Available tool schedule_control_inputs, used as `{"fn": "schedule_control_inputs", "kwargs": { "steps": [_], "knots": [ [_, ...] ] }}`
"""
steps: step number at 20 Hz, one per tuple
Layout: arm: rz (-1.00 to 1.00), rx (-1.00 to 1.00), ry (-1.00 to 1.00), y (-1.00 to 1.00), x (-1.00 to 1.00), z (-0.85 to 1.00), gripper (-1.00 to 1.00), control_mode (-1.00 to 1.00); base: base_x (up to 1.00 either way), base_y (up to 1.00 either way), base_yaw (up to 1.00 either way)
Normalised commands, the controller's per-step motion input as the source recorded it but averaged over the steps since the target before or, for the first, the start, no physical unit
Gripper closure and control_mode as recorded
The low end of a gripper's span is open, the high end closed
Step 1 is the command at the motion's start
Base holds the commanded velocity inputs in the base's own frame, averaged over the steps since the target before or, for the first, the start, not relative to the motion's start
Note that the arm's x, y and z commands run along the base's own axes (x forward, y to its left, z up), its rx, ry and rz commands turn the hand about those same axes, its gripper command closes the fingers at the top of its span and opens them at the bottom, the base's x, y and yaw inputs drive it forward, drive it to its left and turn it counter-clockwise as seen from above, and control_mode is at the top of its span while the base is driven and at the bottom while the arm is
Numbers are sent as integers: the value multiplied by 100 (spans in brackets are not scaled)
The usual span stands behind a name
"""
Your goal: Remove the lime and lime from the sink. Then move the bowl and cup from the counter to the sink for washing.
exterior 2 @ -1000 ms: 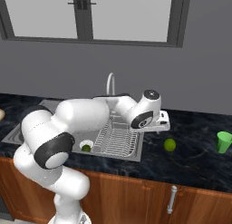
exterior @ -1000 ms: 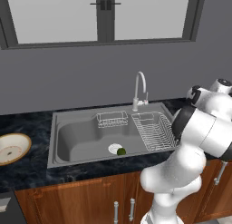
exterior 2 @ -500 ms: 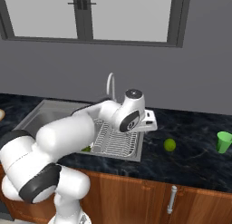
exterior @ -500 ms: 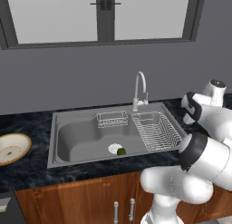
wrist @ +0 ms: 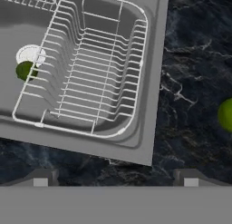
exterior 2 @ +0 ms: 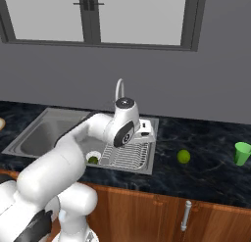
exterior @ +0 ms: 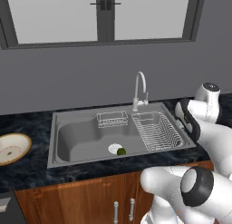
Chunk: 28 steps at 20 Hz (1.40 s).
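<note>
1. The dark lime [exterior: 121, 151] lies on the floor of the sink [exterior: 77, 133], touching the near edge of the white drain [exterior: 115, 148]; the hand view shows it the same way [wrist: 26, 70], just outside the left side of the big rack [wrist: 90, 73].
2. The bright lime [exterior 2: 183, 156] sits on the counter [exterior 2: 206, 167] to the right of the sink, well clear of the sink's rim and about midway between that rim and the cup; in the hand view it shows at the right edge [wrist: 225, 114].
3. The cup [exterior 2: 241, 153] stands upright near the counter's right end, apart from the bright lime.
4. The bowl [exterior: 12, 148] rests on the counter left of the sink, close to the sink's left rim, its white inside facing up.
5. The gripper [wrist: 115, 177] hangs above the big rack in the sink, its fingertips [wrist: 40, 178] spread wide and holding nothing.
6. A small rack [exterior: 111, 119] hangs at the sink's back edge, left of the faucet [exterior: 140, 89].
7. No brand, label or writing can be read on any of these things.
</note>
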Motion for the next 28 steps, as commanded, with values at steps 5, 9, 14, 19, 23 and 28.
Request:
{"fn": "schedule_control_inputs", "kwargs": {
  "steps": [5, 9, 14, 19, 23, 28],
  "knots": [
    [-5, -3, -4, 55, -17, 7, -100, -100, 0, 0, 0],
    [-8, -5, -3, 58, -13, 3, -100, -100, 0, 0, 0],
    [-12, -5, 0, 57, -10, 1, -100, -100, 0, 0, 0],
    [-11, -4, 0, 57, -5, 1, -100, -100, 0, 0, 0],
    [-6, -2, 0, 57, 0, 4, -100, -100, 0, 0, 0],
    [-5, 0, 0, 55, 7, 5, -100, -100, 0, 0, 0]
  ]
}}
